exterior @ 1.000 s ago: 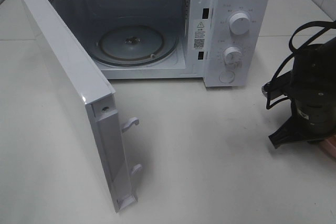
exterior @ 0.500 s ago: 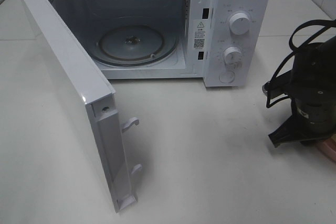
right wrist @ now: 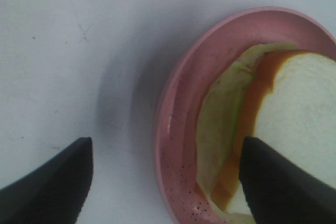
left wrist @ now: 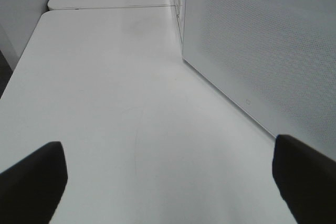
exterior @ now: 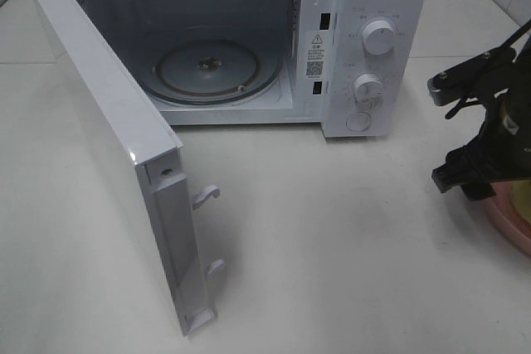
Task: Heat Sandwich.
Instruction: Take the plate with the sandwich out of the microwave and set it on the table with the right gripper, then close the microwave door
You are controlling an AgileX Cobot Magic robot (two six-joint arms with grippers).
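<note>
The sandwich (right wrist: pixel 294 108), pale bread over an orange layer and a green leaf, lies on a round pink plate (right wrist: pixel 210 56). My right gripper (right wrist: pixel 165 150) hovers open over the plate's rim: one finger is above the bare table and the other above the sandwich, and neither grips anything. In the exterior high view the right arm (exterior: pixel 489 147) stands at the right edge over the plate (exterior: pixel 510 221), where part of the sandwich shows. The white microwave (exterior: pixel 365 39) has its door (exterior: pixel 108 122) swung wide, and its glass turntable (exterior: pixel 211 68) is bare. My left gripper (left wrist: pixel 168 156) is open beside the door's perforated panel (left wrist: pixel 262 51).
The open door juts toward the table's front left, its latch hooks (exterior: pixel 206 196) pointing right. Two knobs (exterior: pixel 378 37) and a button sit on the microwave's right panel. White table (exterior: pixel 332 246) stretches between the microwave and the plate.
My right gripper has opened wide. The right arm has risen and shifted slightly right, so more of the pink plate shows. The left gripper has stayed open and still.
</note>
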